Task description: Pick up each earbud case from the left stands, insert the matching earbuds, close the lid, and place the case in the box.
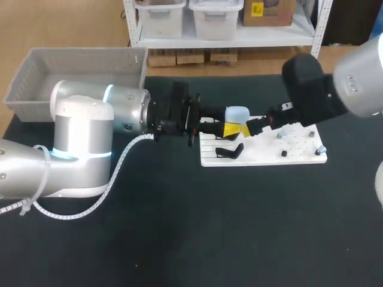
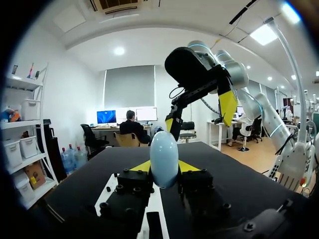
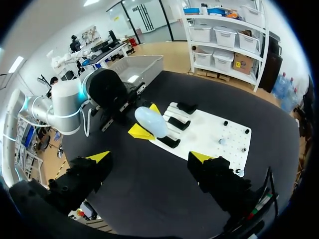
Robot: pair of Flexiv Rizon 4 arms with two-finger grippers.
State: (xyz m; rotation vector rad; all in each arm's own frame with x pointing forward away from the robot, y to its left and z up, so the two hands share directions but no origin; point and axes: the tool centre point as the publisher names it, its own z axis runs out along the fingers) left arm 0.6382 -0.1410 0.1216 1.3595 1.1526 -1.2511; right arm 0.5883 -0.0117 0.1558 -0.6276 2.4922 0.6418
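Above the black table, the left gripper pinches a smooth, pale-blue, egg-shaped earbud case between its tips, while the right gripper gapes wide, empty.

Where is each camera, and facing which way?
Head view: above, behind, looking down on the table; left arm, right arm show.
Left wrist view: along the left gripper, shut on the earbud case, toward the right gripper.
Right wrist view: above the white board, looking down; open fingers show.
All share the earbud case.
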